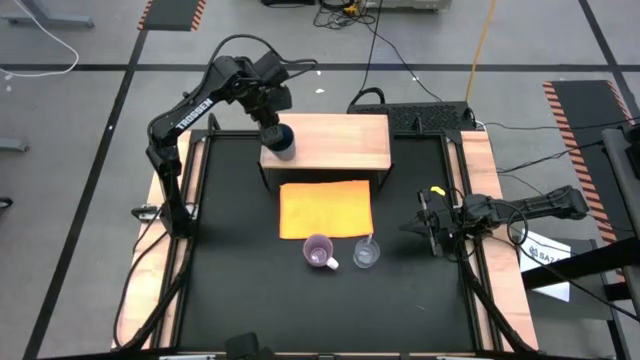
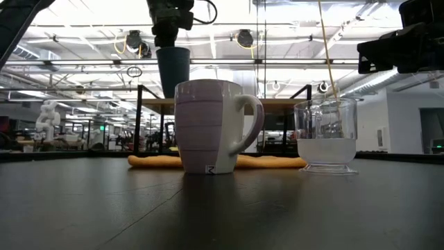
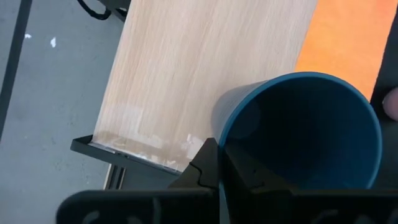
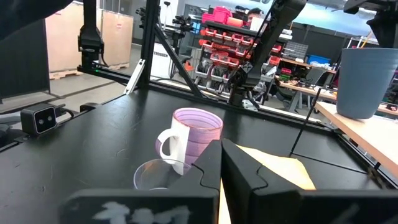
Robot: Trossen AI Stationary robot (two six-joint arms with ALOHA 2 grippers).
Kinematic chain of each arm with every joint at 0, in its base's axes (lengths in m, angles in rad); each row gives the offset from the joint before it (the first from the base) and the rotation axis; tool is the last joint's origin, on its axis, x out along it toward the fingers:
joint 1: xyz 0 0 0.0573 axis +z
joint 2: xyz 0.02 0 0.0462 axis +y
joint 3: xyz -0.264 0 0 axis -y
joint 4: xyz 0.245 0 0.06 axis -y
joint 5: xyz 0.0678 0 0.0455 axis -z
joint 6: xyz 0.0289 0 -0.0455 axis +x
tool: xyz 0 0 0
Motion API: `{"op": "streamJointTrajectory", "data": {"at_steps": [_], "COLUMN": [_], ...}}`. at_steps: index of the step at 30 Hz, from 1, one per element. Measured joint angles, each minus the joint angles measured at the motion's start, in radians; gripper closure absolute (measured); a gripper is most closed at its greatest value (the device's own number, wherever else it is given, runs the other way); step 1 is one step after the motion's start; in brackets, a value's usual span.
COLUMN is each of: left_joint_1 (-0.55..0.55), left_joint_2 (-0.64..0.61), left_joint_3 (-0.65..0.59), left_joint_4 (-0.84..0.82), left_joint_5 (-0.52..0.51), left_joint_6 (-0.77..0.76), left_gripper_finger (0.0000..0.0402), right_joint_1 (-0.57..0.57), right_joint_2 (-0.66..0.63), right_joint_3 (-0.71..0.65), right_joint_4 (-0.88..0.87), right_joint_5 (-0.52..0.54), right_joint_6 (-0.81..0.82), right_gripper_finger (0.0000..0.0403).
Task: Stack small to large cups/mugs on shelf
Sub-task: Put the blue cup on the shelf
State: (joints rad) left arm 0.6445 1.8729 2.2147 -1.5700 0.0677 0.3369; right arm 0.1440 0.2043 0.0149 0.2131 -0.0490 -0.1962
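My left gripper [image 1: 272, 128] is shut on the dark blue tumbler [image 1: 281, 140] over the left front part of the light wooden shelf [image 1: 335, 140]. The lilac mug [image 1: 319, 250] stands upright on its base on the black table, its handle toward the right. The clear cup [image 1: 366, 253] stands upright just right of it. My right gripper [image 1: 420, 226] is shut and empty at the table's right side, pointing at the two cups. The mug [image 4: 189, 140] and the clear cup [image 4: 158, 177] also show in the right wrist view. My left gripper holds the tumbler by its rim wall [image 3: 219, 138], one finger inside and one finger [image 3: 202, 165] outside. The fingers come from above, pointing down. The tumbler [image 2: 173, 69] hangs upright, mouth up, its base at the shelf top; whether it touches I cannot tell.
A flat orange sheet [image 1: 325, 208] lies on the table between the shelf and the two cups. Most of the shelf top right of the tumbler is bare wood [image 3: 186, 68]. Wooden rails [image 1: 490, 200] run along the table's sides.
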Motion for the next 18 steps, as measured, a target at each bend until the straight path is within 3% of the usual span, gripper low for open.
{"op": "streamJointTrajectory", "data": {"at_steps": [18], "left_joint_1": [-0.001], "left_joint_2": [0.0], "left_joint_3": [0.0], "left_joint_4": [-0.002], "left_joint_5": [-0.024], "left_joint_6": [-0.024], "left_gripper_finger": [0.0401], "right_joint_1": [0.0], "right_joint_2": [0.0], "right_joint_3": [0.0], "right_joint_4": [0.0], "right_joint_5": [-0.006], "right_joint_6": [0.0], "right_gripper_finger": [0.0403]}}
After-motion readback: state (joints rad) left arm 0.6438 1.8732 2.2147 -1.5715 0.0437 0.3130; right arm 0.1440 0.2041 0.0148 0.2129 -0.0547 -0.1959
